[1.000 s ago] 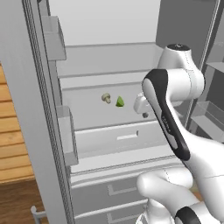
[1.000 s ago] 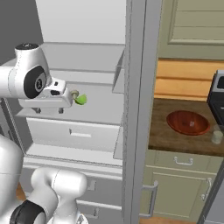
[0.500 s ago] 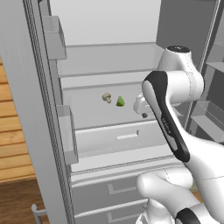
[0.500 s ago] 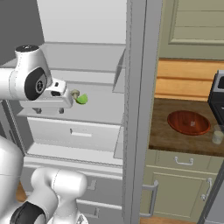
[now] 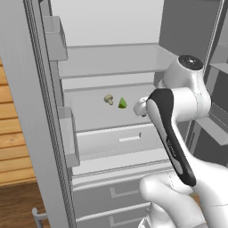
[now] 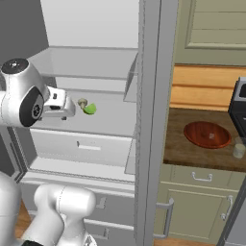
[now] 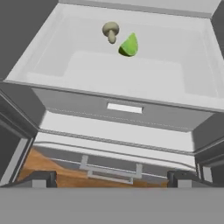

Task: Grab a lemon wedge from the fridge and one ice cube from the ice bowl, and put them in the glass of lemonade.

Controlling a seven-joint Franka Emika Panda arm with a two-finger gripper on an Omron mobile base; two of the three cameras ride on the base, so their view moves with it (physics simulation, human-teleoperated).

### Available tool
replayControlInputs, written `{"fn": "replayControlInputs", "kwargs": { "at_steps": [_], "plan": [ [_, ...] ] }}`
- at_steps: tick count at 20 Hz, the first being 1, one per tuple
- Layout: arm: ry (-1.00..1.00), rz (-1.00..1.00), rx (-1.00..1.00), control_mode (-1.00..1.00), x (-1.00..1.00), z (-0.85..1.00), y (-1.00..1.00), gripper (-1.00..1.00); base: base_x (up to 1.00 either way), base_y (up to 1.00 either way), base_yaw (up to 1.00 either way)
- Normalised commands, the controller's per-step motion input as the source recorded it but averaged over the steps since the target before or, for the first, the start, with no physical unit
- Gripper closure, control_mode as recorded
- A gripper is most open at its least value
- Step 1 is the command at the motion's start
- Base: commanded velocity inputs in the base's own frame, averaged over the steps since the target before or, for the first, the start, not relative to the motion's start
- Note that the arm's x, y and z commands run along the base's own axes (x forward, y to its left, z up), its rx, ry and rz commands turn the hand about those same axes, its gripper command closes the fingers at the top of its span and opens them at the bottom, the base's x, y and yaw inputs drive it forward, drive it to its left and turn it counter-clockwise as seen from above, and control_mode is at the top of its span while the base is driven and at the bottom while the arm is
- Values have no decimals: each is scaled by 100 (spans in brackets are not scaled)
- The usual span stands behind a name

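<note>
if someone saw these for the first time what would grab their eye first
Probably the open fridge with its pale shelves, where a bright green lemon wedge lies beside a small mushroom on the middle shelf. Next, the big white arm reaching in, its open claw higher than that shelf, just short of the wedge. Off to the right, a reddish-brown bowl sits on the wooden counter, with a glass beside it.

Matt grey fridge (image 5: 26, 89), smooth pale shelf (image 7: 131, 74), reddish wooden ice bowl (image 6: 206, 134), wood-grain counter (image 6: 182, 153)
</note>
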Motion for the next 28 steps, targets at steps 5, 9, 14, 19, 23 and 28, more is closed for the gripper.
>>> {"fn": "replayControlInputs", "kwargs": {
  "at_steps": [5,9,14,19,23,28],
  "plan": [
    [-14,-1,0,-100,67,-32,60,-100,0,0,0],
    [-8,-3,-2,-100,70,-11,41,-100,0,0,0],
    [0,-4,0,-100,77,-3,1,-100,0,0,0],
    [6,0,0,-100,93,-7,-35,-100,0,0,0],
    [0,4,2,-100,51,-3,-44,-100,0,0,0],
    [0,6,0,-100,12,-27,-30,-100,0,0,0]
  ]
}}
